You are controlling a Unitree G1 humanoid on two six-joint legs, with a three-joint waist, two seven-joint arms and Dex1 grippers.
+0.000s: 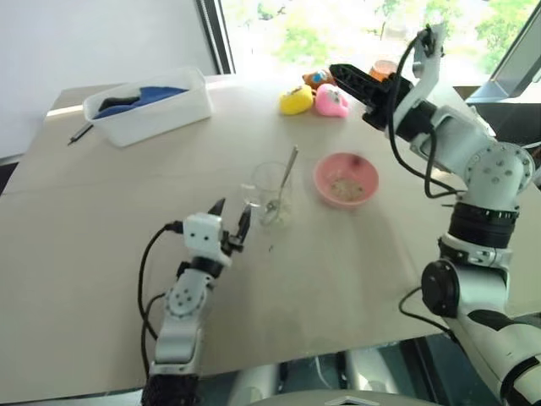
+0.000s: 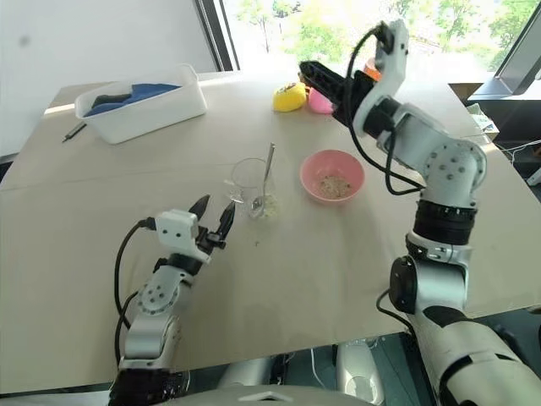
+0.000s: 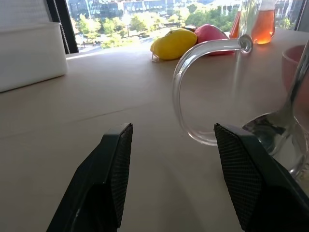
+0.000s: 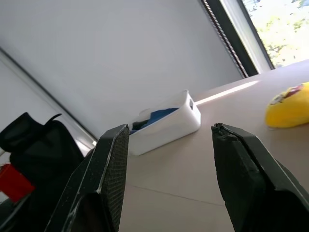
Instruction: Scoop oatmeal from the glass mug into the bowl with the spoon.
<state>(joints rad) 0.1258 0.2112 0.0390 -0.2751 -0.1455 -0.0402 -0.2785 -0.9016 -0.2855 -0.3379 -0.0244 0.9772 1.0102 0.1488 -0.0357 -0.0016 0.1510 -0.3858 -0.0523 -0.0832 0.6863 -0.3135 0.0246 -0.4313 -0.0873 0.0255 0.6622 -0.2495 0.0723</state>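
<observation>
The spoon (image 1: 286, 176) stands in the glass mug (image 1: 270, 193) near the middle of the table (image 1: 101, 254), its head down at the mug's bottom and its long handle leaning up and away from the robot, over the far rim. The mug's side handle faces the left gripper (image 1: 231, 222), which rests just short of it with its fingers half open and nothing between them. A little oatmeal (image 1: 344, 188) lies in the pink bowl (image 1: 346, 179) just to the right of the mug. The right gripper (image 1: 338, 71) hangs high over the far edge, jaws parted and empty, above a yellow toy (image 1: 297, 100) and a pink toy (image 1: 331, 101). A white tub (image 1: 149, 106) with blue cloth sits far left, a dark pen (image 1: 80, 133) beside it.
</observation>
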